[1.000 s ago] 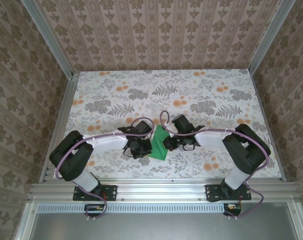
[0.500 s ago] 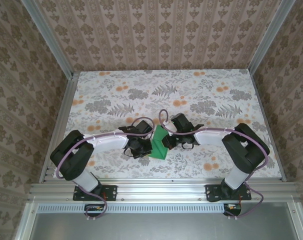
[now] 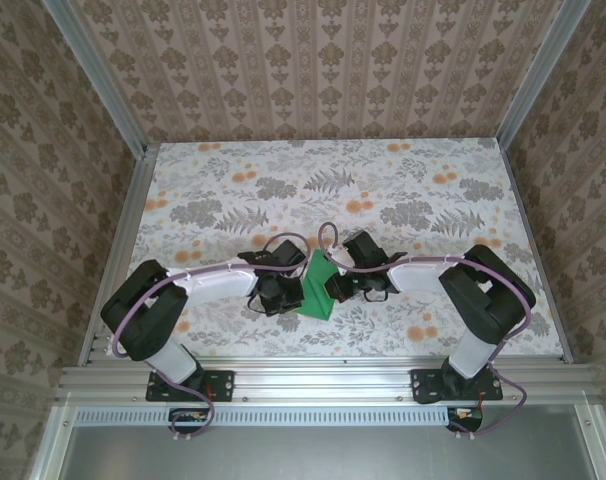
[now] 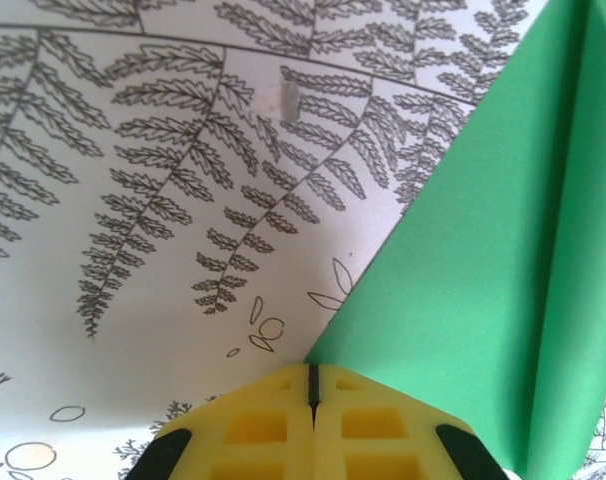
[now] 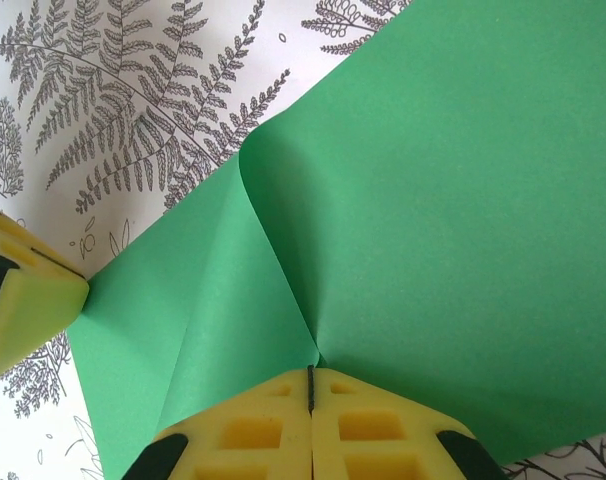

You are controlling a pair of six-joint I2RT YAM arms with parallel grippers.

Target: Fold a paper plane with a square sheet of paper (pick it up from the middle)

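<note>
My right gripper (image 5: 311, 385) is clamped on the square sheet of paper (image 5: 433, 200). Its yellow pads (image 5: 253, 430) meet with no gap, and a soft crease runs out from the seam. My left gripper (image 4: 311, 385) is likewise pressed together, on the sheet's opposite edge. The sheet sits between the two grippers, over the near middle of the table (image 3: 383, 190), and appears bowed upward rather than flat.

Handling, as judged:
- The sheet is thin, light and limp, a smooth matt green with no print.
- It will buckle if the grippers converge, and may slip or tear if they pull apart.
- Take hold at an edge or on a raised ridge, because a flat sheet offers no purchase.

The pads are soft foam with moulded pockets. The table covering is a flat fern print.
</note>
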